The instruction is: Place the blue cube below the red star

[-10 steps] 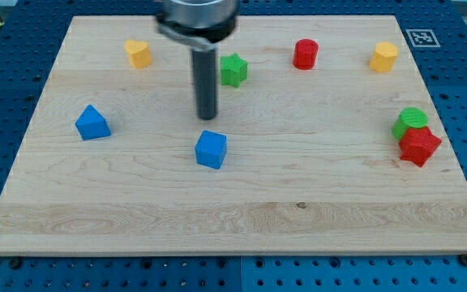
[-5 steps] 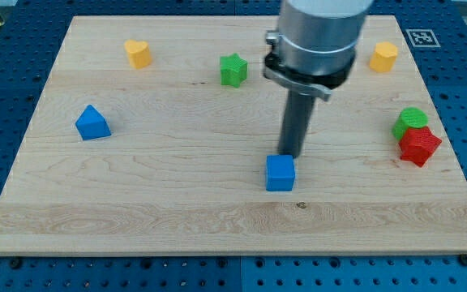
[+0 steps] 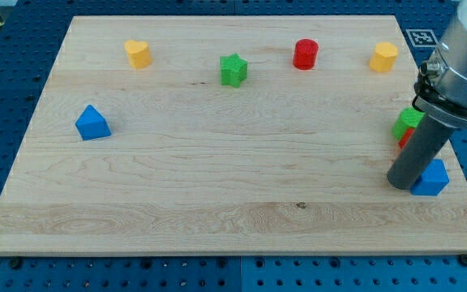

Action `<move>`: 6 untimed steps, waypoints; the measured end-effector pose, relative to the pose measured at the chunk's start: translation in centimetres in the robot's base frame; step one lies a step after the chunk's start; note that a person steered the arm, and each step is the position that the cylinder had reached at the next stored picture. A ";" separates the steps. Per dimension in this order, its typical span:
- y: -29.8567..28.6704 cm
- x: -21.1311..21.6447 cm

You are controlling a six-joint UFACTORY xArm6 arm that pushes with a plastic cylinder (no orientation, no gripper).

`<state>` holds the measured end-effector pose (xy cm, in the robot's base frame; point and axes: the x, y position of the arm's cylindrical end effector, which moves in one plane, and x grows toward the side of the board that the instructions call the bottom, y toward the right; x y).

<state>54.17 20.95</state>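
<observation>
The blue cube (image 3: 434, 178) sits near the board's right edge, at the view's lower right. My tip (image 3: 400, 183) touches its left side. The dark rod rises up and to the right and hides most of the red star (image 3: 405, 139), of which only a sliver shows just above and left of the cube. A green cylinder (image 3: 406, 123) stands right above the star, also partly hidden by the rod.
A blue triangular block (image 3: 92, 122) lies at the left. Along the top sit a yellow block (image 3: 138, 53), a green star (image 3: 233, 70), a red cylinder (image 3: 305, 54) and a yellow block (image 3: 383, 57). The wooden board's right edge (image 3: 459, 174) is close to the cube.
My tip has swept from the board's middle to the right, and the blue cube has slid with it to just below the red star. The rod now covers the star.
</observation>
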 end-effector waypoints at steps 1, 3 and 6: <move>-1.2 1.2; 4.1 3.6; 5.4 2.1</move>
